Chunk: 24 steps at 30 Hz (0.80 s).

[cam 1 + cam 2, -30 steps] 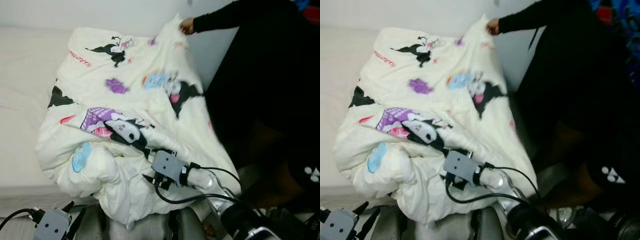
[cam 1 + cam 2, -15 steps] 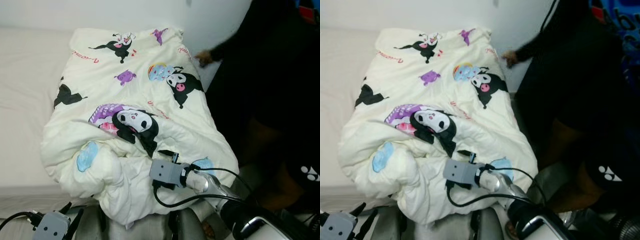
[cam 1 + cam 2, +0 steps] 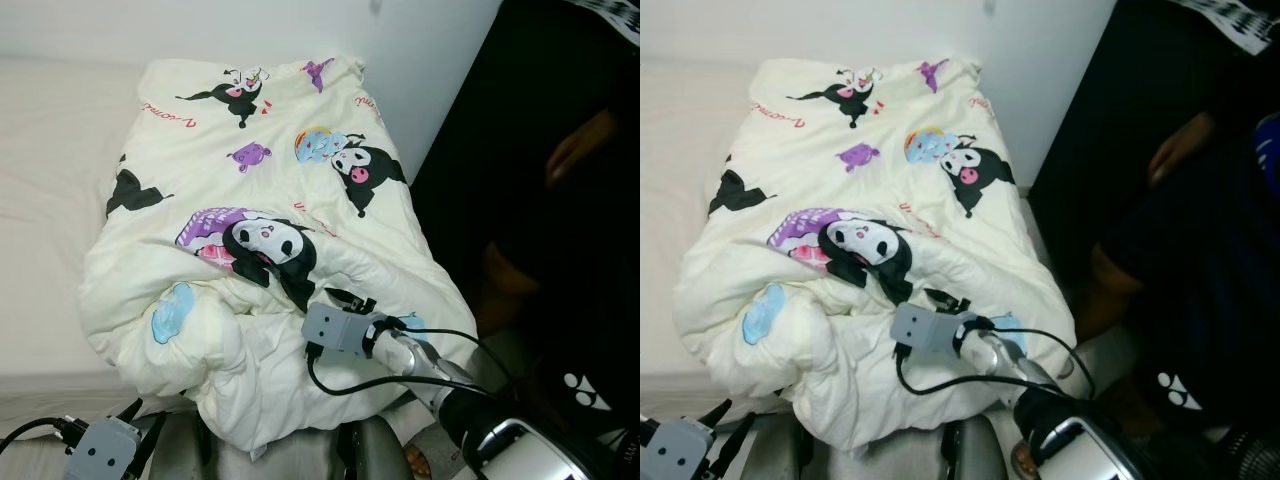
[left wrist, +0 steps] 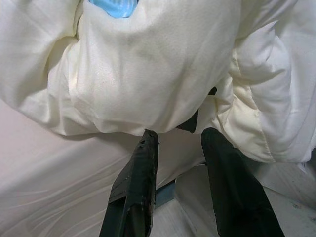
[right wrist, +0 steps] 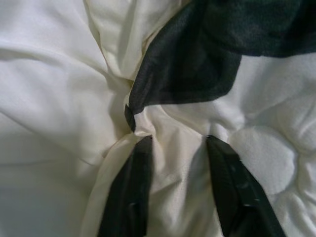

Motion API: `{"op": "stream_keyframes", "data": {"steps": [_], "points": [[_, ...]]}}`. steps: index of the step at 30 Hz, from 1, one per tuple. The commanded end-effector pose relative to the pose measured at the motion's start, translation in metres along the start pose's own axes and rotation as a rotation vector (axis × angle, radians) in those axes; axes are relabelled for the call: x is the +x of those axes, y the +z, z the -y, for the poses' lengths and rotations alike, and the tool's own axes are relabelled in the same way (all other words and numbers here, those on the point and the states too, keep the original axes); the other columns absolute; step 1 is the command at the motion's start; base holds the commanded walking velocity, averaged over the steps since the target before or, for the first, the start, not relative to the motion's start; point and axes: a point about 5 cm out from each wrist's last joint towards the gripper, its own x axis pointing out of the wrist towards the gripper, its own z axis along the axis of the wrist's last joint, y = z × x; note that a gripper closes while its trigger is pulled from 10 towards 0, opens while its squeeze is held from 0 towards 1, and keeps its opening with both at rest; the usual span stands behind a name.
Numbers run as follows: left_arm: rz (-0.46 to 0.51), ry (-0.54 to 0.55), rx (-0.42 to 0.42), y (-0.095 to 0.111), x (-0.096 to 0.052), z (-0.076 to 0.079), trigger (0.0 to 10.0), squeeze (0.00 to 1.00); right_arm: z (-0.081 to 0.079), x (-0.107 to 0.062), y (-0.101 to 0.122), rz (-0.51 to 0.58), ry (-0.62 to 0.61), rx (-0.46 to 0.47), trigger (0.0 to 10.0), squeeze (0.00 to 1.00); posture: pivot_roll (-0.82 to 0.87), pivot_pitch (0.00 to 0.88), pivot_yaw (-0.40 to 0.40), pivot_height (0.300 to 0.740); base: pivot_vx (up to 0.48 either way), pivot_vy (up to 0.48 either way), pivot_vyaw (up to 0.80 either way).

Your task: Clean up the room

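Note:
A cream duvet (image 3: 250, 190) printed with black, purple and blue cartoon figures lies crumpled on the bed, its near end bunched and hanging over the bed's edge. My right gripper (image 3: 345, 300) rests on the near part, pressed into the fabric. In the right wrist view the right gripper (image 5: 173, 143) is open, with a raised fold of cream cloth between its fingers and a black print patch (image 5: 197, 54) just beyond. My left gripper (image 4: 180, 133) is open, low by the bed's side, under the hanging bulge of duvet (image 4: 148, 74). It holds nothing.
The white bed sheet (image 3: 50, 150) stretches to the left of the duvet. A person in dark clothes (image 3: 540, 220) stands close at the right of the bed, one hand (image 3: 575, 150) held away from it. A white wall (image 3: 430, 60) lies behind.
The person let go of the duvet's far corner and drew the hand back to the right. The raised duvet settled flat on the bed. My right gripper shifted slightly forward.

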Motion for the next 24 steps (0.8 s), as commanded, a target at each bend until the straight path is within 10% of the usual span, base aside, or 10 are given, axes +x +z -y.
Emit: {"op": "stream_keyframes", "data": {"steps": [1,12,21,24], "points": [[-0.015,-0.003,-0.003,-0.004,-0.004,0.003,10.0,0.00,0.000,-0.001,-0.004,-0.013,-0.005,0.009,0.0,0.00,0.09,0.081,-0.114,0.597,0.000,0.000,0.00],[-0.015,0.001,-0.002,-0.004,-0.004,0.003,10.0,0.00,-0.009,-0.002,-0.003,0.007,0.061,0.061,0.0,0.00,0.08,0.085,-0.113,0.597,0.000,0.000,0.00],[-0.008,0.000,-0.002,-0.003,-0.002,0.004,10.0,0.00,0.002,-0.003,0.008,0.133,0.210,0.364,0.0,0.00,0.09,0.085,-0.110,0.597,0.000,0.000,0.00],[-0.008,0.002,-0.003,-0.004,-0.004,0.003,10.0,0.00,0.034,-0.018,0.004,0.226,0.383,0.474,0.0,0.00,0.08,0.087,-0.115,0.597,0.000,0.000,0.00]]}}
